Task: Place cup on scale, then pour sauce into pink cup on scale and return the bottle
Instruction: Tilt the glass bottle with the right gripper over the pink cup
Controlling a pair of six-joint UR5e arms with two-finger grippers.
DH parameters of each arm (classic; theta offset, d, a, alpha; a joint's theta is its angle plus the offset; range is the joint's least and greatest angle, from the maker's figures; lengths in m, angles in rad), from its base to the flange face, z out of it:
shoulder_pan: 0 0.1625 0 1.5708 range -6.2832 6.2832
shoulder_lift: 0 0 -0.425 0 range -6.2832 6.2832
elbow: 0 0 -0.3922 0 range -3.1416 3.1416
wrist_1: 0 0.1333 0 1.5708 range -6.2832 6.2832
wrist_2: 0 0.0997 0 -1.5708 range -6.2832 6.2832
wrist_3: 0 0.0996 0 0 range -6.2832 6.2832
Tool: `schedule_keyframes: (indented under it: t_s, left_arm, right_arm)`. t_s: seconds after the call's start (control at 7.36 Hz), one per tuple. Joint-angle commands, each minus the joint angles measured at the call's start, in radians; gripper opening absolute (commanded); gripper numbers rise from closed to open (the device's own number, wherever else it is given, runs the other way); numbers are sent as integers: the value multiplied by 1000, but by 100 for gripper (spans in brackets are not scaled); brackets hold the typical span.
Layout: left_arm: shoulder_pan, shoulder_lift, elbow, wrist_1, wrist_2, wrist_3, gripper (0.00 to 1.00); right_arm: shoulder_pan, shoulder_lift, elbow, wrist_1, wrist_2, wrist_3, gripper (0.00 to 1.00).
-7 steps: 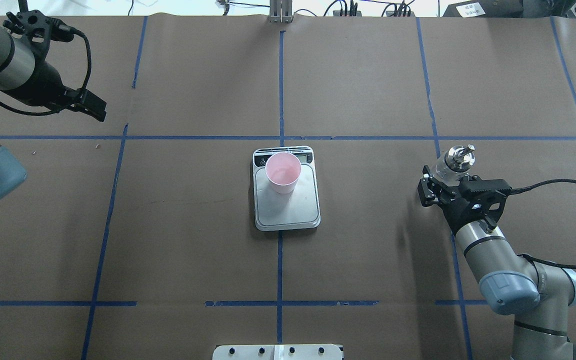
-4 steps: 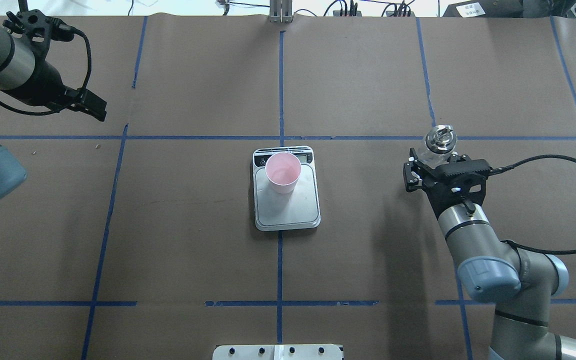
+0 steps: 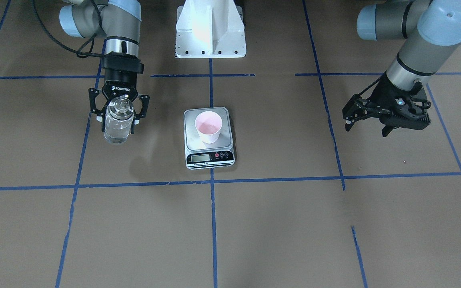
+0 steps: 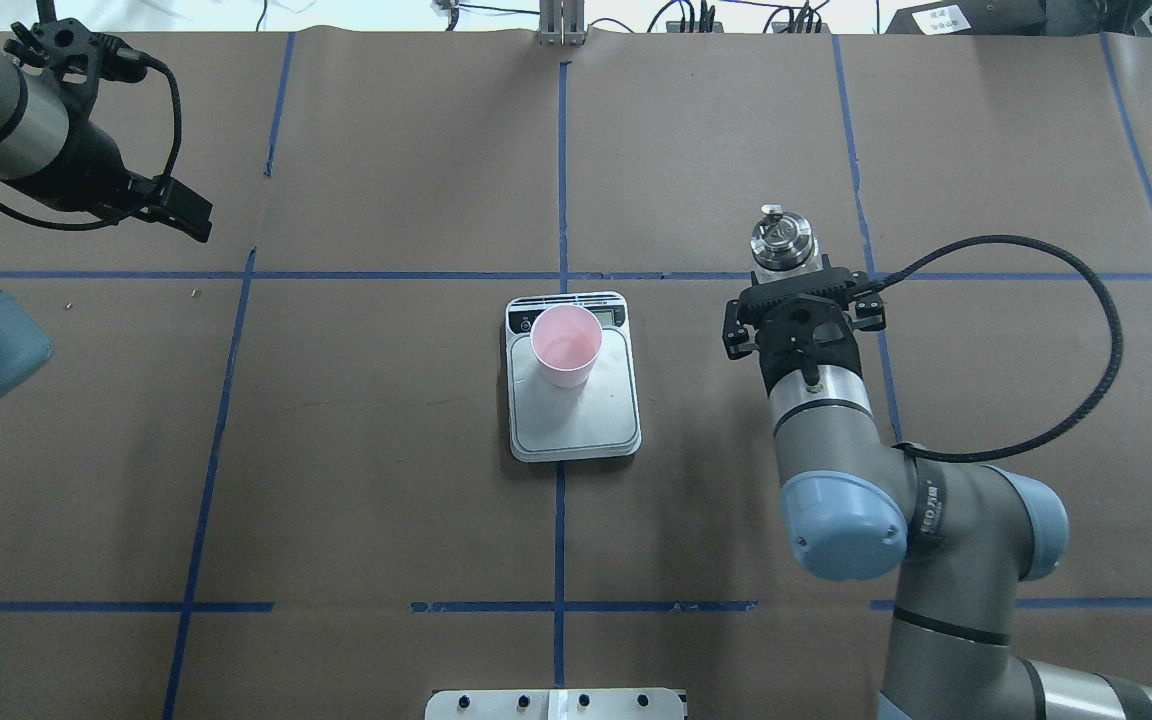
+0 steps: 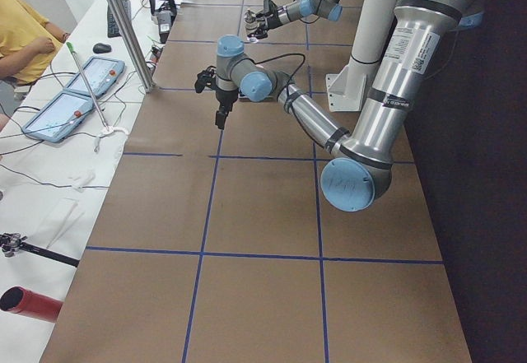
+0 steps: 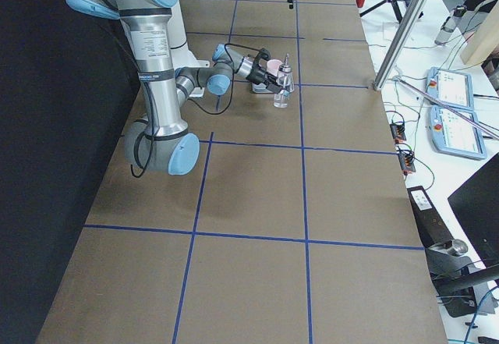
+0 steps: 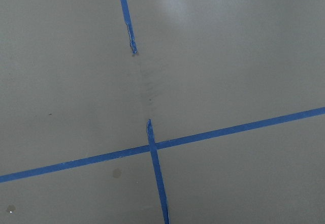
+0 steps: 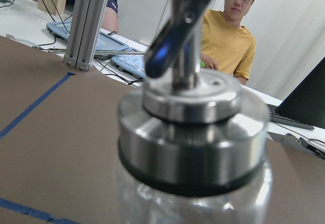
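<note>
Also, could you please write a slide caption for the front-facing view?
Right gripper holds the glass bottle upright, apart from the scale bearing the pink cup; left gripper hangs open and empty.

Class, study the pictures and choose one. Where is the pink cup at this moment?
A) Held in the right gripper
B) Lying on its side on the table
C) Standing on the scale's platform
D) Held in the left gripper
C: the cup stands upright on the silver platform of the scale, touched by neither arm, while the right gripper holds only the bottle, off to the side of the scale.
</note>
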Motion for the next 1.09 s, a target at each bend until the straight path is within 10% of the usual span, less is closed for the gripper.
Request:
schedule_keyframes:
  t_s: [0.0, 0.27, 0.95]
  left_arm:
    - [-2, 7, -1, -3, 0, 4, 100]
    - [-5, 21, -10, -3, 2, 15, 100]
    - [-17, 91, -33, -10, -14, 207, 100]
  right_arm:
    - [-10, 127, -55, -237, 5, -46, 0]
    - [-10, 243, -79, -580, -82, -134, 0]
    - [-85, 235, -84, -600, -250, -387, 0]
